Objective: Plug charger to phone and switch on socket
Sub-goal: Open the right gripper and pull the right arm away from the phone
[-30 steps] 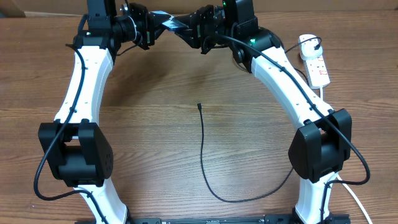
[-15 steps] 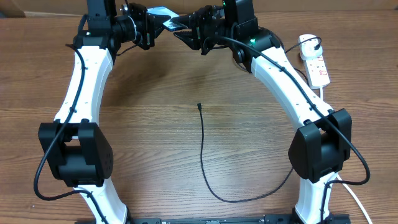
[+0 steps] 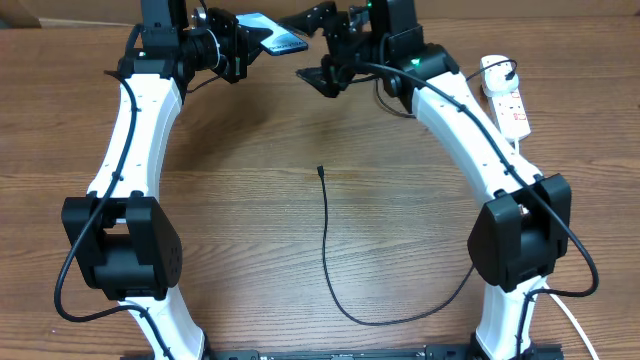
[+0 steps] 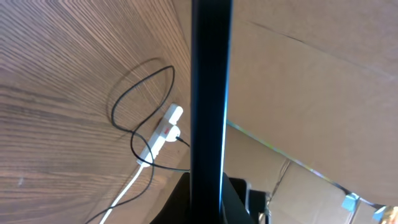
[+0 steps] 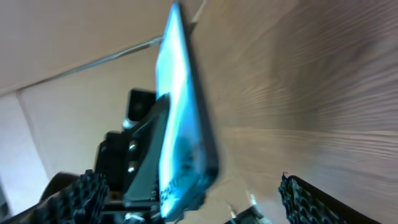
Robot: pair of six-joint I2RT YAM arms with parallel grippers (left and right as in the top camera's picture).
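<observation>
The phone (image 3: 272, 38) is up off the table at the far edge, left of centre, lit blue screen tilted, long side pinched in the left gripper (image 3: 242, 41). The charger (image 3: 324, 230) lies loose mid-table, plug tip pointing far, cable curling near and right. The socket (image 3: 505, 97) sits far right, white plug in.

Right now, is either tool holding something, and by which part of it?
The left tool holds the phone by its long side. The right tool is open and holds nothing.
</observation>
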